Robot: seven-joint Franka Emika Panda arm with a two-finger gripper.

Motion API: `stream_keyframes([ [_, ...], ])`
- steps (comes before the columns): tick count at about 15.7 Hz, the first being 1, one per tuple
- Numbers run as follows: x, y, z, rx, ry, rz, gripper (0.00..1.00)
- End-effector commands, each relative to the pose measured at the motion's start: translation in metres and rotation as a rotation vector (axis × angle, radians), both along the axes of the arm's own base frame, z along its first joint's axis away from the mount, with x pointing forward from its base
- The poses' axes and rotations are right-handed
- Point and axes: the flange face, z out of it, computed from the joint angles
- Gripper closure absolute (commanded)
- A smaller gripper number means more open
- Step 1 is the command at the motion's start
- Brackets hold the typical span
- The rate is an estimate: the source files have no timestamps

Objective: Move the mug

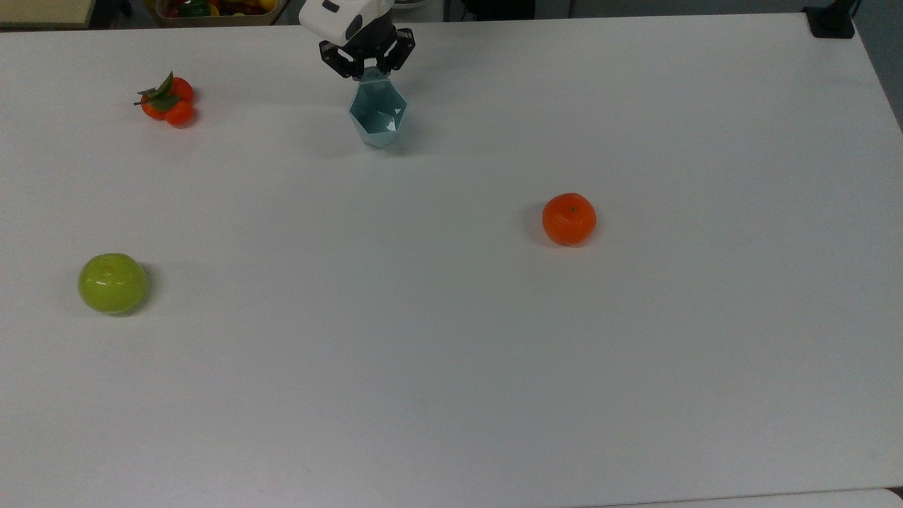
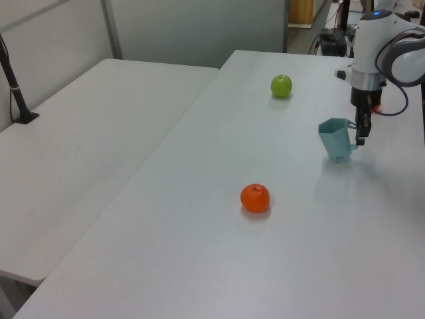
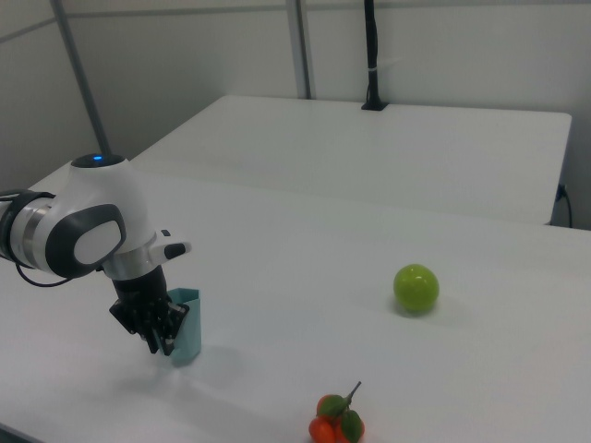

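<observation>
The pale teal faceted mug is held tilted at the far middle of the white table. In the left view the mug has its base at the table surface with its shadow directly beneath; whether it touches I cannot tell. My gripper points straight down just behind it, shut on the small side handle. The left view has the gripper at the mug's right side. In the right view the gripper is against the left side of the mug.
An orange tangerine lies right of centre and a green apple at the top view's left. A cluster of small leafy tomatoes sits far left. A second table adjoins, and a black post base stands at a corner.
</observation>
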Motion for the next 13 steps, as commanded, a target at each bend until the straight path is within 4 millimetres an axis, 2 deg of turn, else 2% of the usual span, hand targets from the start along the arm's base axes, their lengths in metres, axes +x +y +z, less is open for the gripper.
stream_keyframes([
  [1, -0.005, -0.007, -0.004, 0.019, -0.003, 0.007, 0.83],
  [2, -0.005, -0.008, -0.004, 0.019, 0.005, 0.004, 0.71],
  [4, -0.007, -0.012, -0.004, 0.02, 0.02, -0.007, 0.54],
  [5, -0.007, -0.013, -0.004, 0.021, 0.023, -0.019, 0.51],
  [6, -0.007, -0.016, -0.004, 0.024, 0.024, -0.029, 0.36],
  [8, -0.008, -0.02, -0.004, 0.028, 0.031, -0.042, 0.18],
  [11, -0.011, -0.019, -0.002, 0.049, 0.061, -0.06, 0.0],
  [13, -0.008, -0.018, 0.009, 0.055, 0.082, -0.064, 0.0],
])
